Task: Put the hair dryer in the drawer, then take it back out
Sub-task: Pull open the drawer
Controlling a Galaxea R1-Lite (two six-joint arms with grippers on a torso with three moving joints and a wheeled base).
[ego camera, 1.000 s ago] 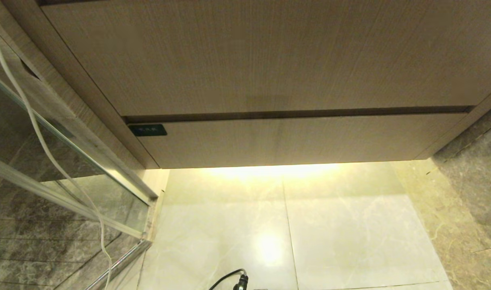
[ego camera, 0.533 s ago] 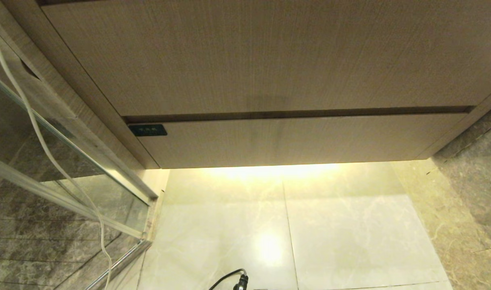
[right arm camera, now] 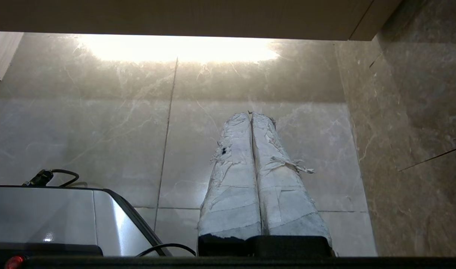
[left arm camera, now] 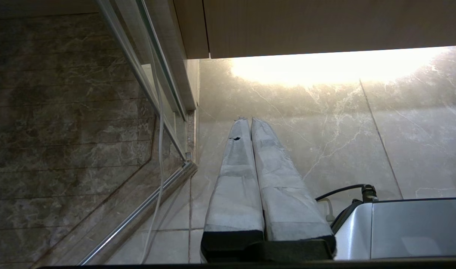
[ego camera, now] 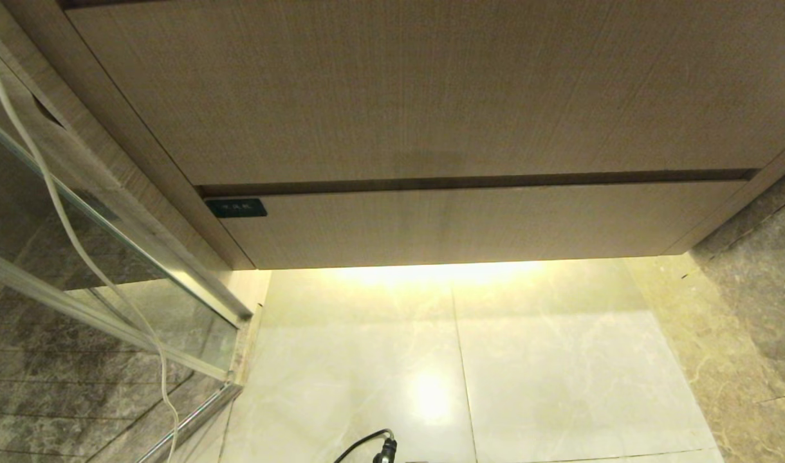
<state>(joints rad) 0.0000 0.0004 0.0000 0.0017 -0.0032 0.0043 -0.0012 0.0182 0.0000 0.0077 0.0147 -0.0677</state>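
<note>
I hold both arms low over the pale floor tiles (ego camera: 547,379): the left gripper (left arm camera: 249,120) and right gripper (right arm camera: 250,114) each have their taped fingers pressed together on nothing. The drawer (ego camera: 470,222) sits shut, up and ahead of the fingertips. The hair dryer is nowhere in view, so my worry is reaching blind, or closed fingers skidding off that flat, handleless front.

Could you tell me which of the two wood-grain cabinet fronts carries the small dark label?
The lower, shallower light wood-grain drawer front carries the small dark label at its left end; the taller wood-grain panel above is plain.
</note>
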